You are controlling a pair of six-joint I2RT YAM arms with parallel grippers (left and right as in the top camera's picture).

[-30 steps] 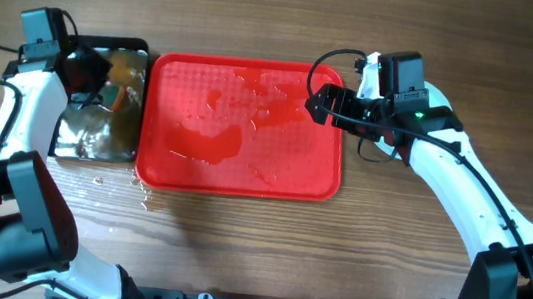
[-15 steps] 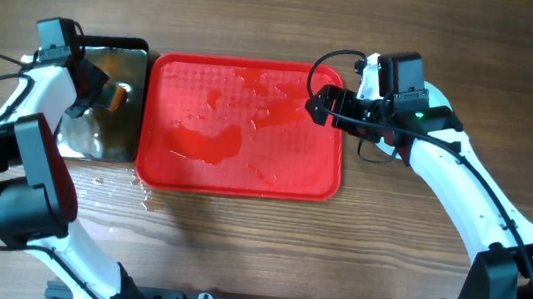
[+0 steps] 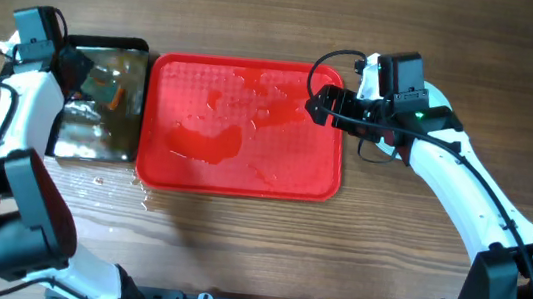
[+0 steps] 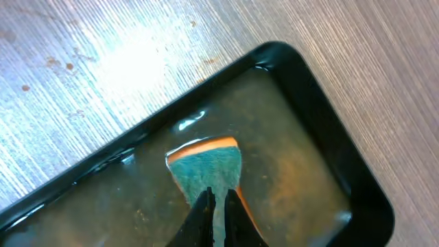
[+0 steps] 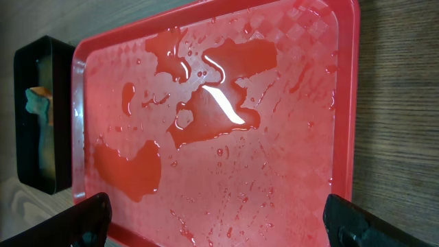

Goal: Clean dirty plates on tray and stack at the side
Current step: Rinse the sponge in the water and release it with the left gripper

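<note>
The red tray (image 3: 283,177) lies flat in the middle of the counter (image 3: 262,13), long side running from my left to my right; its textured floor is wet, with broad puddles (image 5: 219,96) pooled across the middle and toward the left half, and small beads of water scattered around them; my right pincer (image 5: 216,206) hangs over the tray's far right corner, its two fingers spread wide apart, one at each lower edge of the wrist view, gripping nothing, with the whole wet floor of the tray showing between them; just beside the tray's left edge, close enough that from above I cannot tell whether the rims touch, sits the smaller black tray (image 3: 139,49), with murky water in its shiny inside; a sponge (image 4: 204,163), teal on its face with an orange edge, lies in that water near the middle; my left pincer (image 4: 218,204) is over the black tray with its fingers brought together, tips pointing down at the near end of the sponge; whether the tips touch the sponge I cannot tell; a few water drops (image 3: 141,192) glisten on the wooden counter by the red tray's near left corner.
</note>
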